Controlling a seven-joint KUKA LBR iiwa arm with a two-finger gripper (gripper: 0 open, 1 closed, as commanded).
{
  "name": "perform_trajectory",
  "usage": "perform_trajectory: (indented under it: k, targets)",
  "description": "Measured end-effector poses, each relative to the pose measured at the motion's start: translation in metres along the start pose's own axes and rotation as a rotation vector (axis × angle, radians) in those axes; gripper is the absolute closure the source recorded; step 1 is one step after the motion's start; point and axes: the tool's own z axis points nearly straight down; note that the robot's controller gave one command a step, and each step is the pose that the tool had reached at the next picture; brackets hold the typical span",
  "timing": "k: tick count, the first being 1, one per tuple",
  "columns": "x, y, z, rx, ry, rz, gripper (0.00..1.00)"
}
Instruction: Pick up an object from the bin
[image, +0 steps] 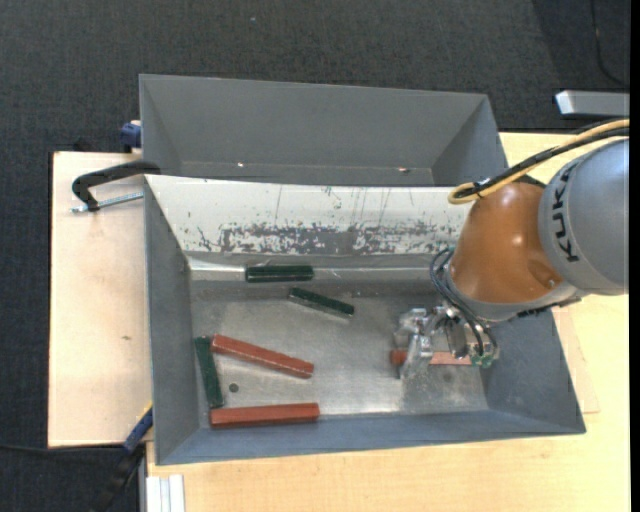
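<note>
A: Entry, single overhead view. Where is the end effector (413, 347)?

B: Low over the floor of the grey bin (168, 330), right half, nearer the front wall than the back. The orange cover (500, 250) at the wrist sits above it and hides its upper part.

A: Open or closed? Anything held?

B: Cannot tell how far open it is; the tip is a tangle of metal and cable from this angle. A small red piece (398, 357) shows right at its lower left edge, on or just above the floor. Whether it is gripped, touched or merely beside the tip, I cannot tell.

A: Other contents?

B: Five bars, all well apart from the end effector, in the left and middle of the bin. Front red bar (265, 413) lies along the front wall. Slanted red bar (262, 357) lies just behind it. Left green bar (208, 372) lies by the left wall, one end meeting the slanted red bar. Middle green bar (321, 302) lies tilted mid-floor. Back green bar (280, 272) lies against the back wall.
</note>
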Motion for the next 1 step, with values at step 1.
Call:
perform_trajectory:
  k: [1]
  targets:
    - [0.0, 0.0, 0.0, 0.0, 0.0, 0.0, 1.0]
